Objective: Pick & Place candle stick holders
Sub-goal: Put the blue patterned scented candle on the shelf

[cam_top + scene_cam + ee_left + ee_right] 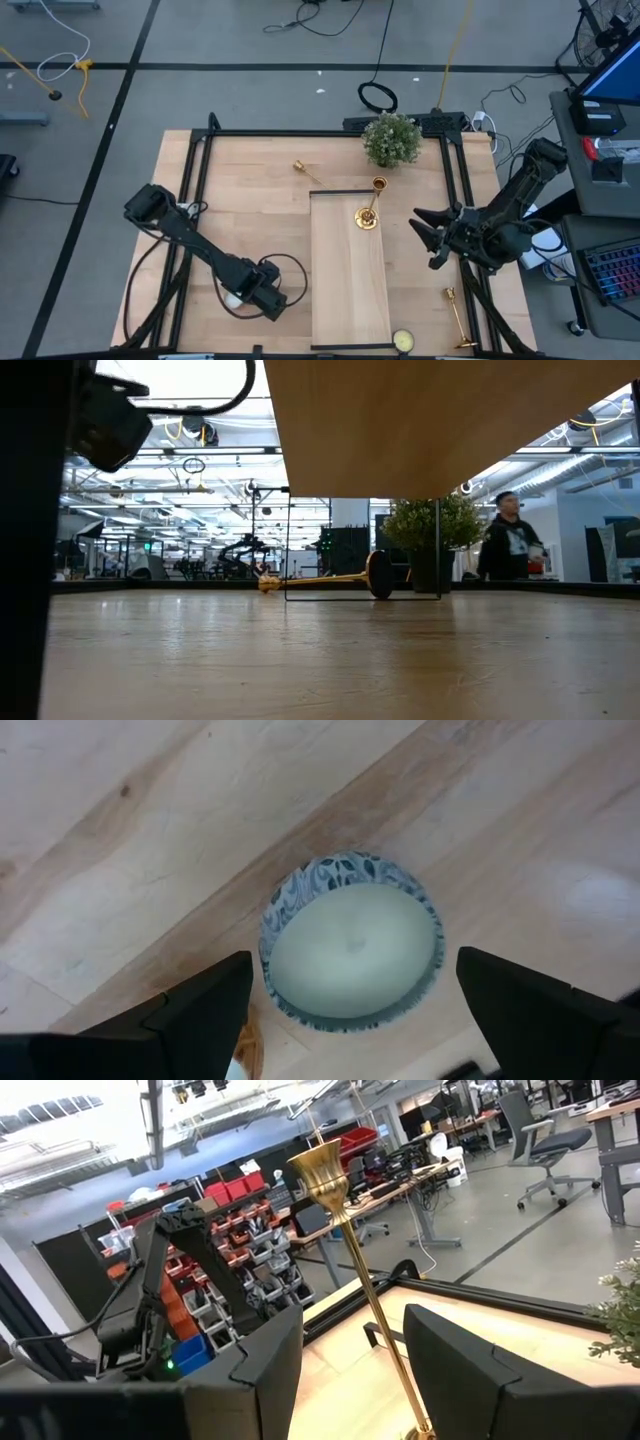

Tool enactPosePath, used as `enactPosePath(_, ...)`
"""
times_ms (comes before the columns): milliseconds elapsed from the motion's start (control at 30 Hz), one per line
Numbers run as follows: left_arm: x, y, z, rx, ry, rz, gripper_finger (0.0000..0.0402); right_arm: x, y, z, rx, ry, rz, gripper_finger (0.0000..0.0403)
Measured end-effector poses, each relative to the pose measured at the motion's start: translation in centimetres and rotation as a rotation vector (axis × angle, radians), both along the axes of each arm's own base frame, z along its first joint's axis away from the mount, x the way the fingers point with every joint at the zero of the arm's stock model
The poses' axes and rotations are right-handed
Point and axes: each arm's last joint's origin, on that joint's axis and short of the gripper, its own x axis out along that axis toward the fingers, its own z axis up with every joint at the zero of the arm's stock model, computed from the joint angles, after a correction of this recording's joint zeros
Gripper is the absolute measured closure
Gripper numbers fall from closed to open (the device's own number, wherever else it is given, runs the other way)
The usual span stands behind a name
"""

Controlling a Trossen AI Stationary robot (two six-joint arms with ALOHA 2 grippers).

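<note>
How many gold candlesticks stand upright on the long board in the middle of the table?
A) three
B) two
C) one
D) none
C: only one candlestick stands upright on the board; another candlestick lies on the table behind the board, and a third candlestick lies to the board's right.

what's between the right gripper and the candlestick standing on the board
Nothing. In the high view, only bare tabletop and board edge separate the right gripper from the upright candlestick.
</note>
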Motion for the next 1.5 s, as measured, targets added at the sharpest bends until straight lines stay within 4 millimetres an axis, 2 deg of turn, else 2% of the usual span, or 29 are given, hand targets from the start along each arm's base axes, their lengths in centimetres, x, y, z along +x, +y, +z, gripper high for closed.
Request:
enactPosePath(333,0.8,0.1,-1.2,0.016,-0.002,0.012,0.0043,0.0,0.1,0.0,0.0,0.0,0.004,0.0232)
enactPosePath(667,0.8,0.2,-1.4,-0.004,0.016,0.009,0.0046,-0.1,0.0,0.0,0.0,0.0,0.004,0.0232)
enactPosePath(1067,0.8,0.2,-1.3,-0.025,0.03,-0.001,0.011,-0.1,0.0,0.0,-0.009,0.005,0.002,0.0232)
enactPosePath(1233,0.8,0.2,-1.3,-0.026,0.034,0.008,0.0109,-0.1,0.0,0.0,-0.009,0.005,0.002,0.0232)
enactPosePath(1400,0.9,0.3,-1.3,-0.033,0.041,0.023,0.0091,-0.1,0.0,0.0,-0.008,0.005,0.003,0.0232)
enactPosePath(1500,0.9,0.3,-1.3,-0.039,0.046,0.03,0.01,-0.1,0.0,0.0,-0.009,0.005,0.003,0.0232)
